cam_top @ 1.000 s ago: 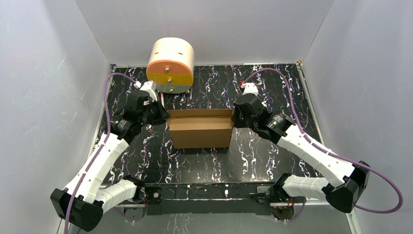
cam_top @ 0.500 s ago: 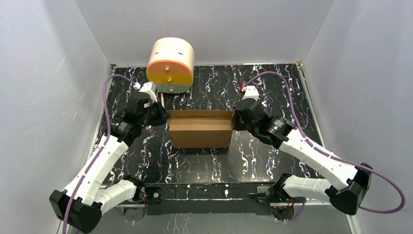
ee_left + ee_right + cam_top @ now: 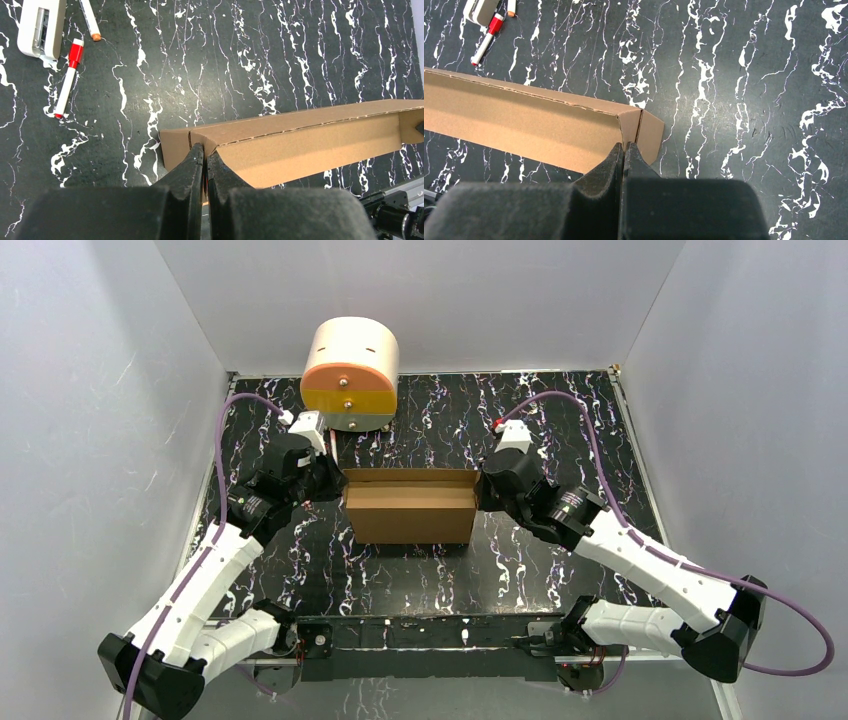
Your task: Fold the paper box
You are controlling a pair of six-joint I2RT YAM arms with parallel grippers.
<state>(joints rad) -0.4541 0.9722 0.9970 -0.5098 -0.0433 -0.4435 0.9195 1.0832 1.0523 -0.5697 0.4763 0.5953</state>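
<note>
The paper box [image 3: 410, 512] is brown cardboard, standing as a shallow open trough in the middle of the dark marbled table. My left gripper [image 3: 337, 488] is at its left end, and the left wrist view shows that gripper [image 3: 205, 148] shut on the folded end flap of the box [image 3: 310, 145]. My right gripper [image 3: 481, 490] is at the right end. In the right wrist view that gripper [image 3: 624, 146] is shut on the corner flap of the box [image 3: 524, 125]. The box's long walls stand upright between the two grippers.
A cream cylinder with an orange and yellow front [image 3: 350, 375] stands at the back, just behind the left gripper. A red-capped marker [image 3: 67, 80], a white device [image 3: 40, 25] and an orange-tipped pen [image 3: 90, 20] lie on the table beyond the box's left end.
Both wrists have crept slightly toward the near side while keeping their hold on the box ends. The box has barely shifted.
</note>
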